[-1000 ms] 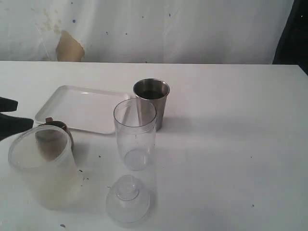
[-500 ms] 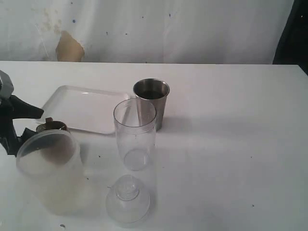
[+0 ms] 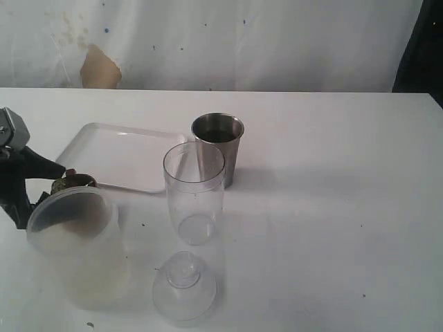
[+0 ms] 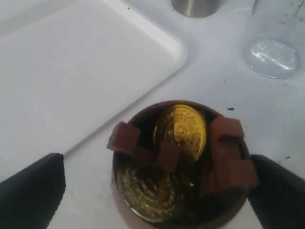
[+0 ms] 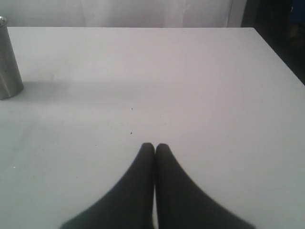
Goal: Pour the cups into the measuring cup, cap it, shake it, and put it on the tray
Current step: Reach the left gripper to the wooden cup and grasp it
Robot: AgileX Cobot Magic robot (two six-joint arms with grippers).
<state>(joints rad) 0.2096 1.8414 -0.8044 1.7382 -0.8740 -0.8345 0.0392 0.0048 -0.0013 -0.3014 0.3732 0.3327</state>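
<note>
The short dark-brown cup (image 4: pixel 181 167) holds gold coins and brown cubes. It stands just off a corner of the white tray (image 4: pixel 71 71). My left gripper (image 4: pixel 155 164) is open, one finger on each side of this cup, neither clearly touching it. In the exterior view the left gripper (image 3: pixel 38 188) is at the far left, and the brown cup (image 3: pixel 75 181) peeks out behind a cloudy tub. The clear measuring cup (image 3: pixel 194 197) stands upright mid-table, the steel tumbler (image 3: pixel 218 145) behind it and the domed lid (image 3: pixel 183 287) in front. My right gripper (image 5: pixel 155 145) is shut and empty over bare table.
A wide cloudy plastic tub (image 3: pixel 76 252) stands at the front left, close against the left gripper and the brown cup. The tray (image 3: pixel 124 155) lies behind them. The steel tumbler (image 5: pixel 7 62) shows at the edge of the right wrist view.
My left gripper has come in from the left edge and now straddles the brown cup. The cloudy tub has shifted a little to the right. The right gripper has not moved.
</note>
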